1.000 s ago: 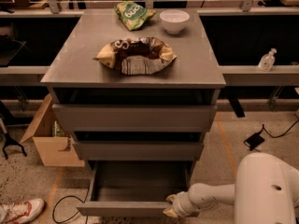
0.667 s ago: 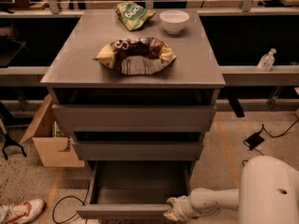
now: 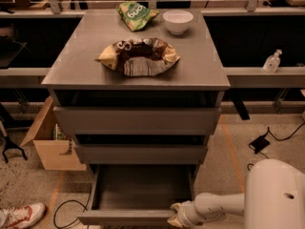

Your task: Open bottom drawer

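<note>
Barely shifted, the bottom drawer [image 3: 143, 191], lowest of three, stands open below the counter's [image 3: 202, 68] front edge, with the gripper [image 3: 177, 216] at its right end, grip impossible to tell. Mid-counter lies one brown snack bag [image 3: 139, 57]; at the back edge, one green snack bag [image 3: 136, 15] and one white bowl [image 3: 177, 21].

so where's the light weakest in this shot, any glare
Camera view: warm, dim light; soft sheen on the grey cabinet top, no hard glare; the open grey bottom drawer lies in shadow; the pale gripper at its front's right end is lit.
</note>
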Robot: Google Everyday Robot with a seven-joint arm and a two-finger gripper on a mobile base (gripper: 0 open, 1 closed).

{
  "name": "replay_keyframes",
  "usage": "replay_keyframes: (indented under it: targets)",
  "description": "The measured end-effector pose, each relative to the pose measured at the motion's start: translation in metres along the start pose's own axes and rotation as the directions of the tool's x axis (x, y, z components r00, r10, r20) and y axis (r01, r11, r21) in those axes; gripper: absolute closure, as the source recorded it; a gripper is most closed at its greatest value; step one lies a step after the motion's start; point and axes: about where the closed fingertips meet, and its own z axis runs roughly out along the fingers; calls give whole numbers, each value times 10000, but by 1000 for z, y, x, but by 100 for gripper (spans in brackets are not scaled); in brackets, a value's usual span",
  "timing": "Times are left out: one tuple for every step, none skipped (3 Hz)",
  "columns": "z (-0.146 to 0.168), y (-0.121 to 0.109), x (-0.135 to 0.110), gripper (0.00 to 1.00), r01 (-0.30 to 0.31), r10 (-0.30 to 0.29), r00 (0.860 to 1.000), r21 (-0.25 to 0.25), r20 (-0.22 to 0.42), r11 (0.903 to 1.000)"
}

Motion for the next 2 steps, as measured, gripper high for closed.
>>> replay_keyframes:
  targets:
    - [0, 0, 0, 35, 0, 0, 10000, -1, 0, 10000]
    - [1, 1, 0, 12, -1, 1, 10000, -30, 1, 10000]
